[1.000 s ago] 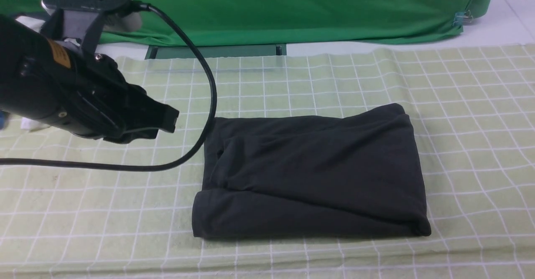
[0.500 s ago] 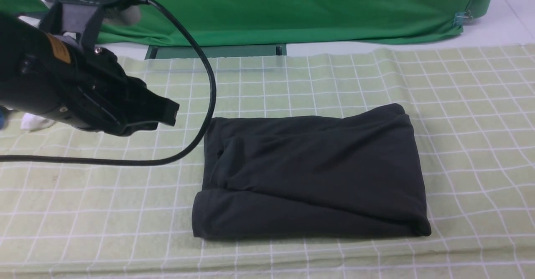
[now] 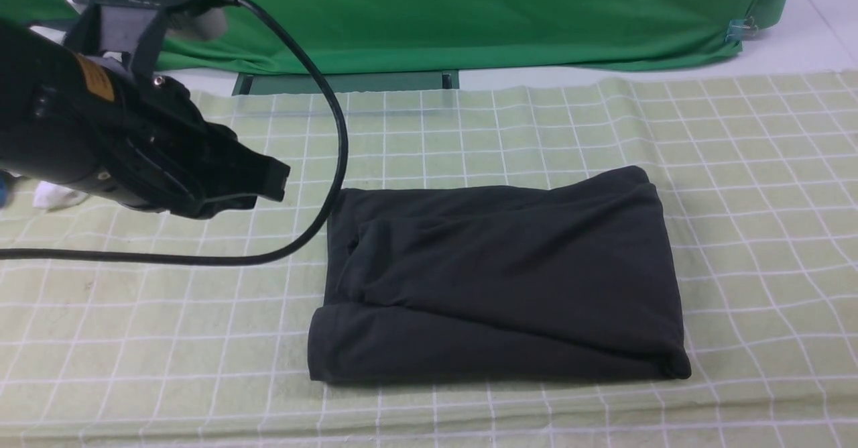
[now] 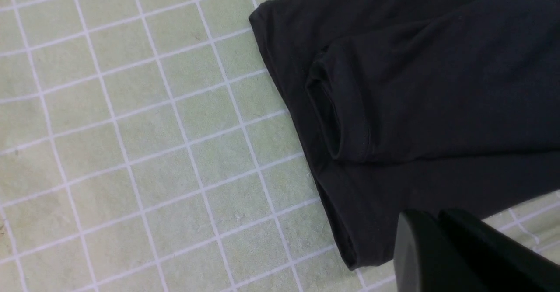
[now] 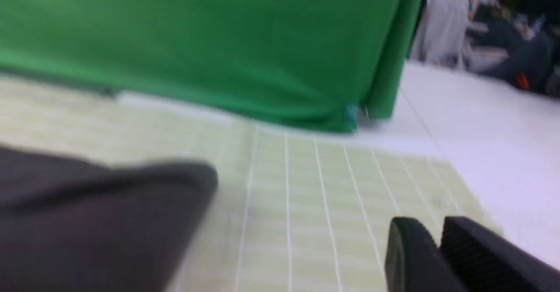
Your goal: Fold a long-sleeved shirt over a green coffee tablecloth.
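Observation:
The long-sleeved shirt (image 3: 503,273) lies folded into a dark rectangle in the middle of the green coffee tablecloth (image 3: 737,166); no print shows. My left gripper (image 3: 278,181) hovers just left of the shirt's far left corner, shut and empty. In the left wrist view the left gripper (image 4: 431,215) hangs over the shirt (image 4: 437,86), near its edge on the tablecloth (image 4: 131,152). The right gripper (image 5: 437,226) shows only in the blurred right wrist view, its jaws a narrow gap apart with nothing between them, above the tablecloth (image 5: 328,196) and off to one side of the shirt (image 5: 87,222).
A bright green fabric backdrop (image 3: 469,12) hangs along the far side, held by a clip (image 3: 741,29) at its right corner. The left arm's black cable (image 3: 322,220) loops down beside the shirt's left edge. A small white cloth piece (image 3: 57,195) lies at the far left.
The left arm barely moved, then held still. The shirt has not moved.

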### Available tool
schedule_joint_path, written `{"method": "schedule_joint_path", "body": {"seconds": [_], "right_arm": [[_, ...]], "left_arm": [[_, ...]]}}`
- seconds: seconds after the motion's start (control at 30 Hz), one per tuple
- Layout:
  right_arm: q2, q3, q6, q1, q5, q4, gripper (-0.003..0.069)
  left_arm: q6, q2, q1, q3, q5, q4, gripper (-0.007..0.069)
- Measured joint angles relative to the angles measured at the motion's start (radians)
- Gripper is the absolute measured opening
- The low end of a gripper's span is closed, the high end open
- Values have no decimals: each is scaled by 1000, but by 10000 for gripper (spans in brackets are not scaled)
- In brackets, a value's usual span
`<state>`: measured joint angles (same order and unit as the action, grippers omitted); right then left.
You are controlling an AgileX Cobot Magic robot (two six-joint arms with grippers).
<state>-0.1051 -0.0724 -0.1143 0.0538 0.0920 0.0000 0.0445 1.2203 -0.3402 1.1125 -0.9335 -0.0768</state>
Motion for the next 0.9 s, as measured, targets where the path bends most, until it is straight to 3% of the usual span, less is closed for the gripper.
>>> {"method": "schedule_joint_path", "body": {"seconds": [0.3, 0.9], "right_arm": [[4, 55, 0, -14, 139, -25, 129], [75, 83, 0, -47, 136, -42, 181]], "left_arm": [[0, 0, 0, 0, 0, -10, 42], [-28, -23, 0, 0, 15, -21, 42]]}}
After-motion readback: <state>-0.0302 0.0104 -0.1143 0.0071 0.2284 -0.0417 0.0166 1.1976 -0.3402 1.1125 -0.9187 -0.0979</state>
